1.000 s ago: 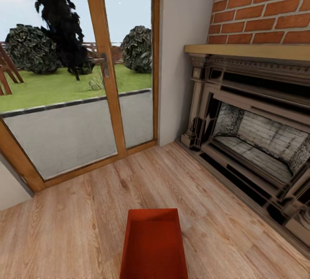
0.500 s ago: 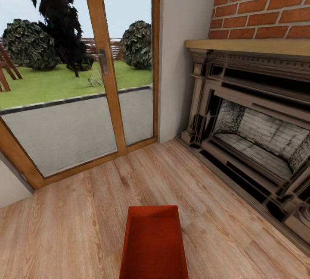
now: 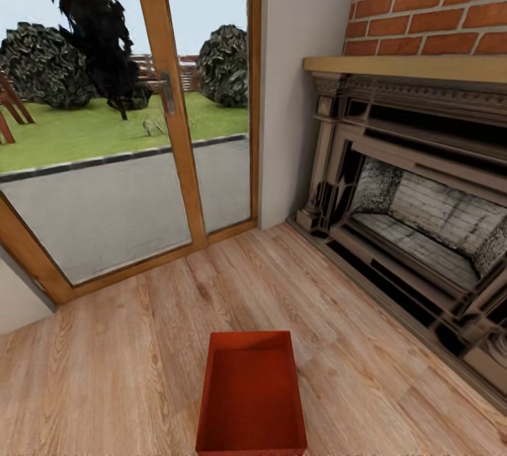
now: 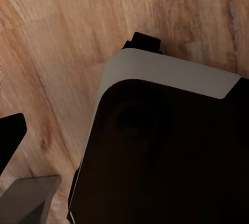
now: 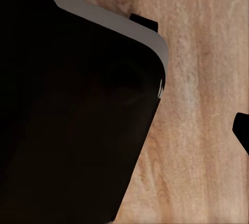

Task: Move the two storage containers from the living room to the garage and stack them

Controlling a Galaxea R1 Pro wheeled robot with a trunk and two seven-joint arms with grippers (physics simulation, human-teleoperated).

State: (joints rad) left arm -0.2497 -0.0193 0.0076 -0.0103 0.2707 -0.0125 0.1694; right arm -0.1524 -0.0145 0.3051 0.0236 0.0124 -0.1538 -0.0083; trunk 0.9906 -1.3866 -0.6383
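Gripper state could not be told for either arm: each wrist view showed a dark, white-edged robot body (image 4: 166, 151) over the wood floor (image 3: 127, 371), with dark slivers at the frame edges. One bin (image 3: 251, 392) sat on the planks straight ahead in the head view, open-topped and empty, orange-red, with no label or writing. Left of it stood the glass door (image 3: 141, 125) in its orange wooden frame; right of it, one brick fireplace (image 3: 422, 181).
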